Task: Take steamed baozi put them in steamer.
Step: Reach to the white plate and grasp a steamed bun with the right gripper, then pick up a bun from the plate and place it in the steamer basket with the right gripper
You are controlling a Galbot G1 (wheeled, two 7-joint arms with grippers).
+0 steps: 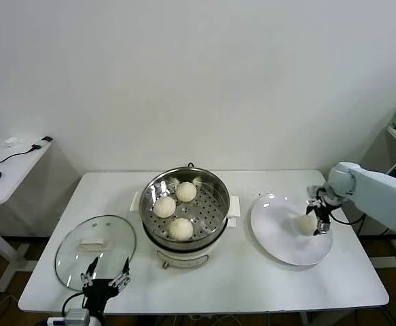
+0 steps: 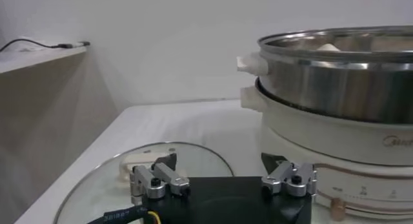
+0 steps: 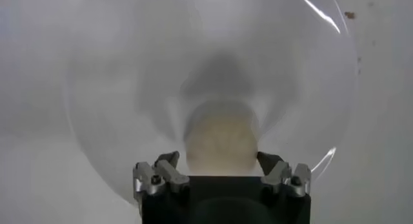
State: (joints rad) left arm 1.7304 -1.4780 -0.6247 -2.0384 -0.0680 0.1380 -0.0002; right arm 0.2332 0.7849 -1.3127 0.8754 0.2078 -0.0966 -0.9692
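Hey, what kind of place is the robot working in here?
Probably a lab staged as a kitchen: a plain white table bearing a stainless-steel steamer pot, against a bare white wall, with a side desk holding cables.

Shiny perforated steel steamer (image 1: 208, 187) w/ matt smooth baozi (image 1: 181, 229), clear glass lid (image 1: 113, 238), glossy plate (image 1: 279, 244).

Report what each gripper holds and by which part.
Right gripper straddles the last baozi on the plate, fingers at its sides; a firm grip cannot be told. Left gripper holds nothing.
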